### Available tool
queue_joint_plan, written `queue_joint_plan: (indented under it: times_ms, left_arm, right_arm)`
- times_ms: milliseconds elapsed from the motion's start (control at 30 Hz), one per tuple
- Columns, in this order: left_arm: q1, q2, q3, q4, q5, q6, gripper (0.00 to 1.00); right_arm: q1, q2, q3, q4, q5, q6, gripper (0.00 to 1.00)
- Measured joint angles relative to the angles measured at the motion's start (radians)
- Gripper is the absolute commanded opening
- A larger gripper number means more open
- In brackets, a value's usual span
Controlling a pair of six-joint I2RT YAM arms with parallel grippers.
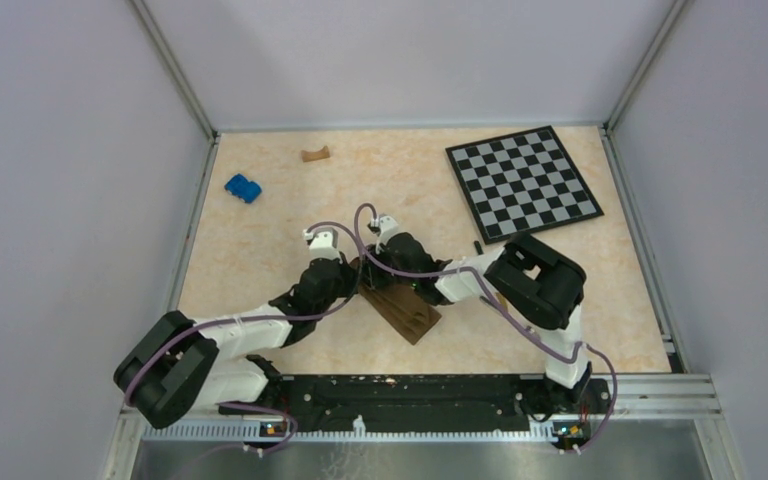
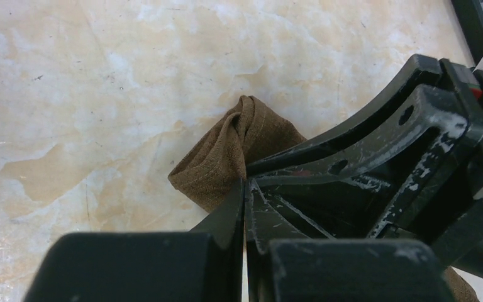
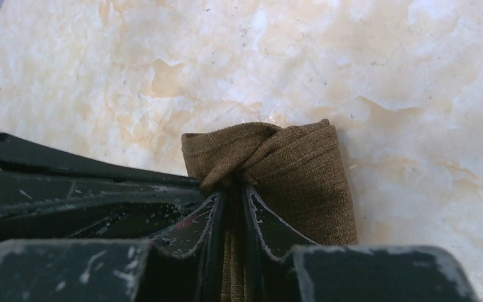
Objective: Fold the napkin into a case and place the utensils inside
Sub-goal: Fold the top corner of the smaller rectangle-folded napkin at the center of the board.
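MID-BENCH: My two arms are meeting over a dark-brown cloth napkin (image 1: 412, 316) folded into a narrow layered strip. It is lying slantwise on the mottled cream bench (image 1: 260, 260), its far end pointing left and its near end pointing right. My right tool (image 3: 233, 189) is standing narrow and gripping the far end. Brown cloth is showing between its two black fingers (image 3: 267, 220), and the fabric is bunching into a twist just beyond the tips. My left tool (image 2: 245, 189) is closed, finger against finger, with its tips pressing at the same bunched end from the left. Whether a fold is caught between them I cannot tell. The two tools are crowding just beside each other at that end, while the rest of the strip is lying flat toward the near right. Well apart from them, a black-and-white checkerboard (image 1: 523, 183) is sitting at the far right, a small blue block (image 1: 243, 187) at the far left, and a small tan stubby piece (image 1: 315, 154) near the far edge.
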Motion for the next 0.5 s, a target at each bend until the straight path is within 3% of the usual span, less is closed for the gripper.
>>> queue_joint_plan:
  times_ms: [233,400,500]
  left_arm:
    - [0.001,0.033,0.000,0.010,-0.010,-0.005,0.00]
    - [0.001,0.033,0.000,0.012,0.002,-0.006,0.00]
    - [0.001,0.031,-0.007,0.013,0.007,-0.009,0.00]
  right_arm:
    - [-0.066,0.003,0.018,-0.016,-0.100,0.090,0.37]
    - [-0.126,-0.068,-0.029,-0.053,-0.210,0.112,0.38]
    - [-0.129,-0.097,-0.050,-0.064,-0.227,0.107,0.33]
